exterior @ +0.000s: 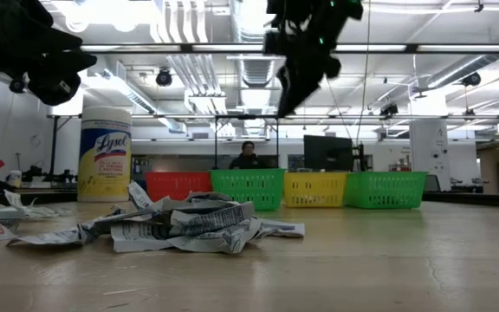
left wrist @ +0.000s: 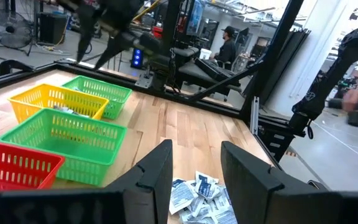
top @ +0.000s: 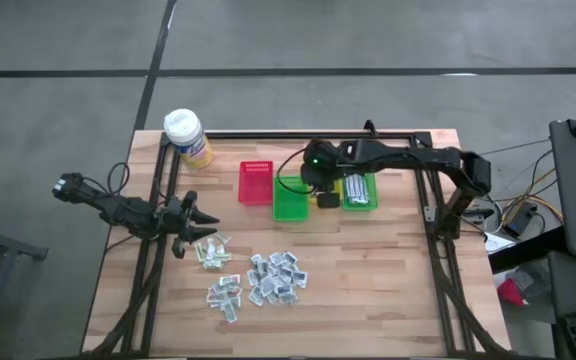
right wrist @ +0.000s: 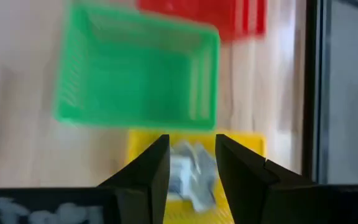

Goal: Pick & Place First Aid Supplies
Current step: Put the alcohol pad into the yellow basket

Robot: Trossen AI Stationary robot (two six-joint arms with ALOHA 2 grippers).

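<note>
Left gripper (top: pixel 208 221) hovers near the tabletop's left edge, jaws parted and empty, pointing along the table's length toward the loose first aid packets (top: pixel 255 277), which lie just beyond and slightly forward of its fingertips. In the left wrist view the nearest packets (left wrist: pixel 196 191) sit directly between and ahead of the two fingers (left wrist: pixel 157 171), so a short reach forward and down looks like all the next pick needs. This arm is clearly the nearer one to the pile. The packets form a loose scatter toward the front edge, too many and too overlapped to count; no common long axis shows.

Toward the back edge stands one wipes canister (top: pixel 187 136), then four small bins in a row: one red bin (top: pixel 256 183), one green bin (top: pixel 289 198), one yellow bin (right wrist: pixel 247 144), and a second green bin (top: pixel 359 191).

Right gripper (top: pixel 325 197) hangs over the yellow bin, jaws apart with nothing between them; several packets (right wrist: pixel 188 173) already lie in that bin beneath it.
</note>
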